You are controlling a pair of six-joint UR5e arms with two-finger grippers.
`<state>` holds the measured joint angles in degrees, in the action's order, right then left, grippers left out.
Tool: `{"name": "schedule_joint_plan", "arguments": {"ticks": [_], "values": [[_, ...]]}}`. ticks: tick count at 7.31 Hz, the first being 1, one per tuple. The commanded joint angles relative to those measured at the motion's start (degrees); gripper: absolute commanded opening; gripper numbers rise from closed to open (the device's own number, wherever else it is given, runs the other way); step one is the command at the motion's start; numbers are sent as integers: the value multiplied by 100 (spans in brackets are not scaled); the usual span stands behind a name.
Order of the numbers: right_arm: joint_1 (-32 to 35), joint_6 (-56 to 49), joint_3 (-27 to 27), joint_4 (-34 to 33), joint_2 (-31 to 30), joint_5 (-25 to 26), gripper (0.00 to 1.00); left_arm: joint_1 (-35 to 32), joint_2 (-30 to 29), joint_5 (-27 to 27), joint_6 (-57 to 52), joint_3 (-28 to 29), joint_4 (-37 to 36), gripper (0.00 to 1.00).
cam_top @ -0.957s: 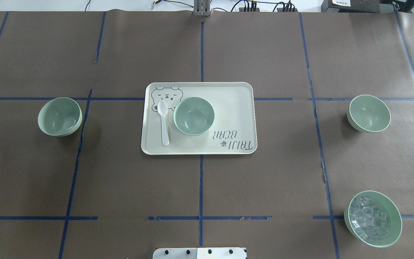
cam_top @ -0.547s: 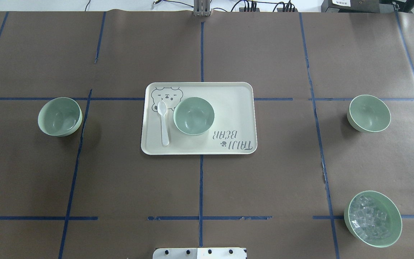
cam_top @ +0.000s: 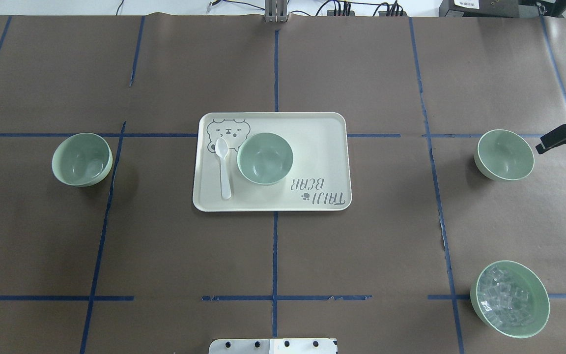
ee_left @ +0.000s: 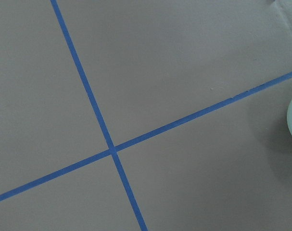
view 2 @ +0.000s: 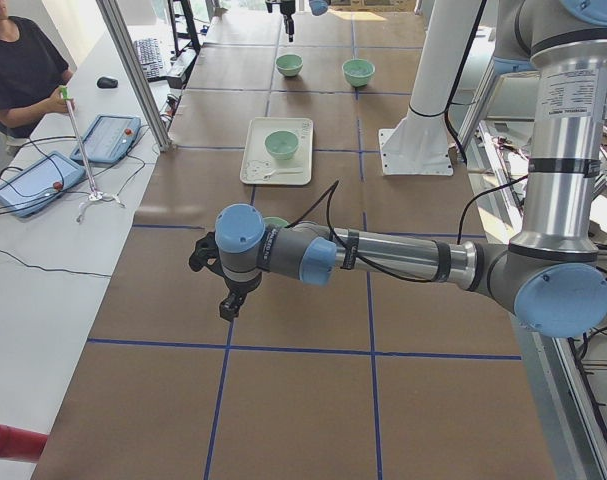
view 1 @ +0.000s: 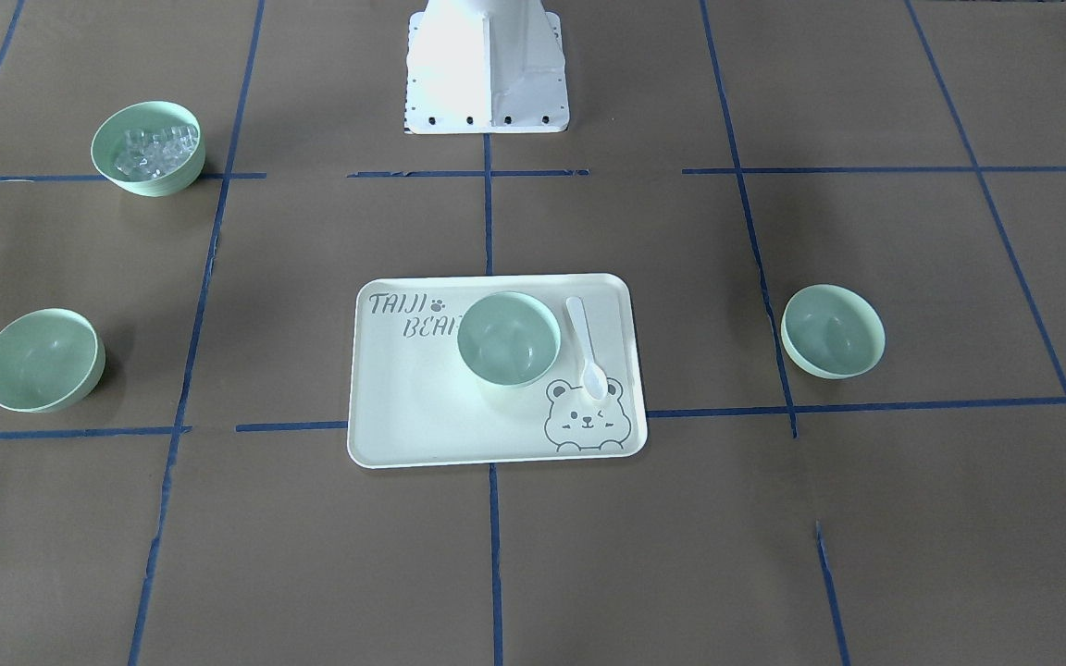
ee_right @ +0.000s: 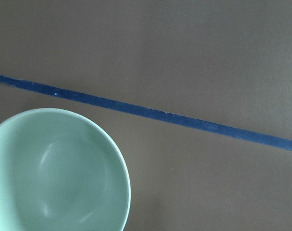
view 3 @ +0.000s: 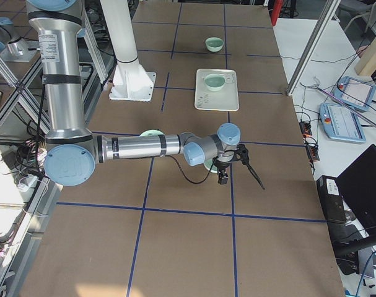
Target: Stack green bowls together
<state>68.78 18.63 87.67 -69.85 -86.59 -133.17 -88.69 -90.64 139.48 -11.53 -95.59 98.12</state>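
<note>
**Three green bowls, none stacked yet**

The middle bowl (cam_top: 265,158) sits upright on the cream tray (cam_top: 322,123), with the white spoon (cam_top: 224,169) lying just beside it. Out on the robot's left, the left bowl (cam_top: 82,159) stands alone on the brown paper (cam_top: 361,255), well apart from the tray. Over on the right, the right bowl (cam_top: 504,154) stands alone too. And there's the right gripper (cam_top: 565,133), just beside that bowl and not touching it. Only part of it shows, so I cannot tell how its jaws stand. The left gripper (view 2: 226,295) hangs above the paper, out past the left bowl. It is seen from the side only, so there too I cannot tell how the jaws stand. The bowl of clear cubes (cam_top: 509,299) sits on the right, nearer the robot
</note>
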Motion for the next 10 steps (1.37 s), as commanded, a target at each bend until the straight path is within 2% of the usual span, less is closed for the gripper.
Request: {"name": "schedule_joint_plan", "arguments": {"ticks": [1,4,5,6,7,9,10], "values": [[-250,857,-233,541,37,19,89,1,-7,0,19,-29,-4,100],[-408,888,-505,622,133,19,89,-8,2,0,28,-47,5,100],[-444,896,-593,613,220,19,74,-8,2,0,19,-47,5,100],[-444,1123,-585,622,239,11,14,-8,2,9,19,-47,5,100],[-523,1456,-567,639,274,11,0,-8,2,0,11,-47,5,100],[-541,1625,-541,823,257,2,0,-8,2,9,2,-47,5,100],[-532,1983,-306,1015,256,-85,0,-8,2,9,11,-73,5,100]]}}
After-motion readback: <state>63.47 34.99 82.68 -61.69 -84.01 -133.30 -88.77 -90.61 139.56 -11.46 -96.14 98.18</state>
